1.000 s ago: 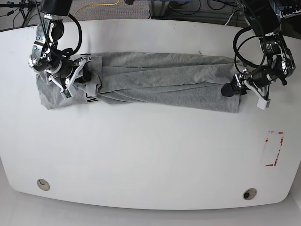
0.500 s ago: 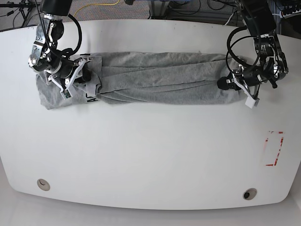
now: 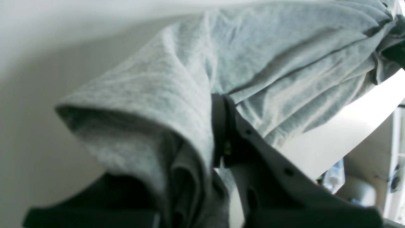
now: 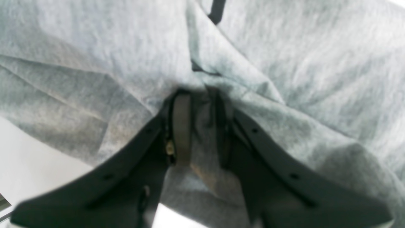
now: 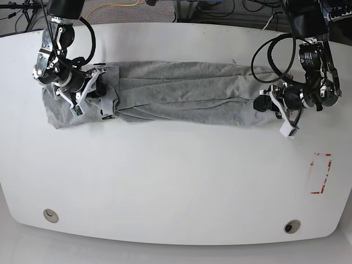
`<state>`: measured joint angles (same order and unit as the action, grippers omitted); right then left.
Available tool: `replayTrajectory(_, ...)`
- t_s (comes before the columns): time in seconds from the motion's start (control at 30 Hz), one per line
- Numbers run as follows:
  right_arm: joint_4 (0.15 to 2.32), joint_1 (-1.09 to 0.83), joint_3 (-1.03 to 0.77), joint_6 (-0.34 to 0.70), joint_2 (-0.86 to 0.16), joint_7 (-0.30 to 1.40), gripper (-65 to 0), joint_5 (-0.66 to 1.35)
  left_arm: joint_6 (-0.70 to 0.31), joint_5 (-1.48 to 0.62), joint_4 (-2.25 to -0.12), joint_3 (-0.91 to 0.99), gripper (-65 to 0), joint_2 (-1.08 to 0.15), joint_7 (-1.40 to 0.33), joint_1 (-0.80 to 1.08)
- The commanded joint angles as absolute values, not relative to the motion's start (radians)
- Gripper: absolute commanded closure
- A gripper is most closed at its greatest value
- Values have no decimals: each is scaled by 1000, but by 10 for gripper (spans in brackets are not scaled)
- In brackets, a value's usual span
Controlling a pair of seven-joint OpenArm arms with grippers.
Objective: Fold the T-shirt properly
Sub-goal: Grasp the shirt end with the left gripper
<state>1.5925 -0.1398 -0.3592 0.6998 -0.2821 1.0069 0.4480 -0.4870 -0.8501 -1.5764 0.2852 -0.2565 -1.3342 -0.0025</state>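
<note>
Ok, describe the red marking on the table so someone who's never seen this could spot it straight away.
Start from the white table and the grey T-shirt stretched across its far half. Go to the shirt's right end in the base view, then come toward the near edge: the red marking is a small rectangular outline, the only coloured mark on the white tabletop.

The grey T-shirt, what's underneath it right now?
Under the grey cotton T-shirt only the white table shows. Anything beneath its bunched folds is covered; both ends are pinched by robot hands.
</note>
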Motion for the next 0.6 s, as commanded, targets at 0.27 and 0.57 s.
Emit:
replayTrajectory(0.27, 1612, -127, -366, 698, -297, 998, -130, 460, -567, -866, -1707, 124, -53, -265, -1345, -13)
replayTrajectory(0.57, 1612, -127, -364, 698, -297, 998, -130, 460, -581, -837, -1712, 44, -53, -154, -1345, -24)
